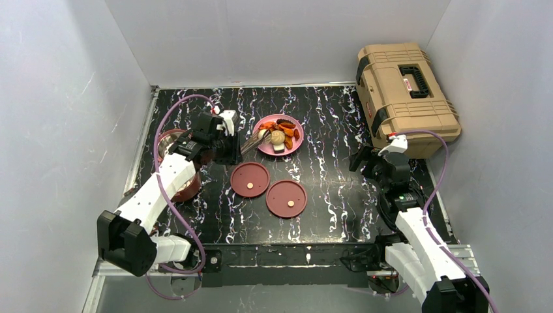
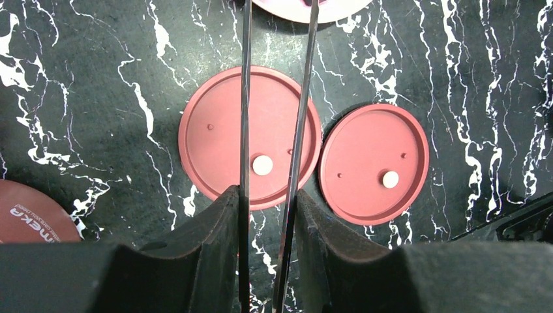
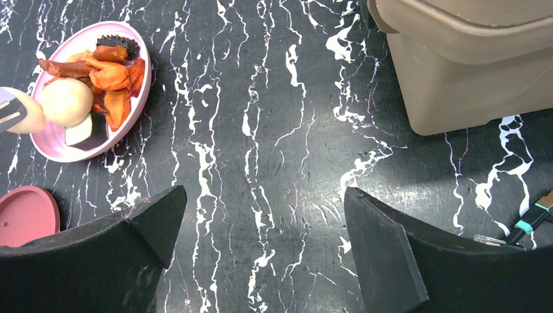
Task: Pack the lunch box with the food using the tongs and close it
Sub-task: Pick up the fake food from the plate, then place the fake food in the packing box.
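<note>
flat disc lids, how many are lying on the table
2. The first lid lies near the pink plate, the second lid beside it, nearer the arms' bases. The left arm may hide another.

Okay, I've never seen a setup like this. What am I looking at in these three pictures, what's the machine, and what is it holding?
It is a robot with a left arm and a right arm, bolted at the near edge of a table. One picture looks down from above. The other two come from a camera on each wrist, so the black fingers show at the bottom. The left claw squeezes slim metal tongs, whose tips reach the food on a pink plate. The right claw is open and empty. A maroon lid, a second lid and a tan toolbox also sit there.
</note>
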Robot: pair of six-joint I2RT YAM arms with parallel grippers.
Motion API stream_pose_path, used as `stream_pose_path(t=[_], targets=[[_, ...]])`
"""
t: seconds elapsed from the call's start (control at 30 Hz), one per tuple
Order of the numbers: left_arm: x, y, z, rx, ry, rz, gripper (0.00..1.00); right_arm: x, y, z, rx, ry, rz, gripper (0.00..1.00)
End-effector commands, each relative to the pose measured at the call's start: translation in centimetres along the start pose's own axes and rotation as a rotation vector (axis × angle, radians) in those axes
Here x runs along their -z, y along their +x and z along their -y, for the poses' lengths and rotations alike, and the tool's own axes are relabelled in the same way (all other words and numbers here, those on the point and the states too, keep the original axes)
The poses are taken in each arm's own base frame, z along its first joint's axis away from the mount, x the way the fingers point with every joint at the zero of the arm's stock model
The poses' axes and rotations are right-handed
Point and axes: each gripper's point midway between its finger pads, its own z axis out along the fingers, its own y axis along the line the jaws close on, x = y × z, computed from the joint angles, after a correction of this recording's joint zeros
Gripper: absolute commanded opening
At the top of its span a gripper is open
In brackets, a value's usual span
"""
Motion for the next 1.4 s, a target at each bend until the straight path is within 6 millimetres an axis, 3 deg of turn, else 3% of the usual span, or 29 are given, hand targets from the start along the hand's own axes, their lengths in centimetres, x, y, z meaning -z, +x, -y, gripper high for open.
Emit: stream_pose_path(t=[0.0, 0.27, 0.57, 0.73, 0.93, 1.23, 1.37], targets=[[0.5, -0.4, 0.6, 0.009, 0.028, 0.035, 0.26, 0.3, -1.4, -0.1, -0.003, 0.003, 0.047, 1.00], [1.8, -1.1, -0.1, 0.006, -0.008, 0.106, 0.26, 0.4, -1.6, -0.1, -0.002, 0.006, 0.052, 1.00], [4.3, -1.1, -2.2, 0.018, -0.095, 0.176, 0.27, 0.6, -2.1, 0.0, 0.009, 0.018, 0.059, 1.00], [6.3, -1.2, -5.3, 0.035, -0.216, 0.203, 0.27, 0.8, -2.4, 0.2, 0.020, 0.029, 0.068, 1.00], [7.6, 0.4, -8.9, 0.173, -0.262, 0.212, 0.26, 0.9, -2.9, -0.2, 0.009, 0.013, 0.080, 1.00], [10.9, -0.1, -13.4, 0.229, -0.462, 0.290, 0.26, 0.9, -2.9, -0.2, 0.011, 0.014, 0.077, 1.00], [12.2, 0.2, -16.3, 0.283, -0.574, 0.299, 0.26, 1.0, -3.2, -0.2, 0.015, 0.019, 0.090, 1.00]])
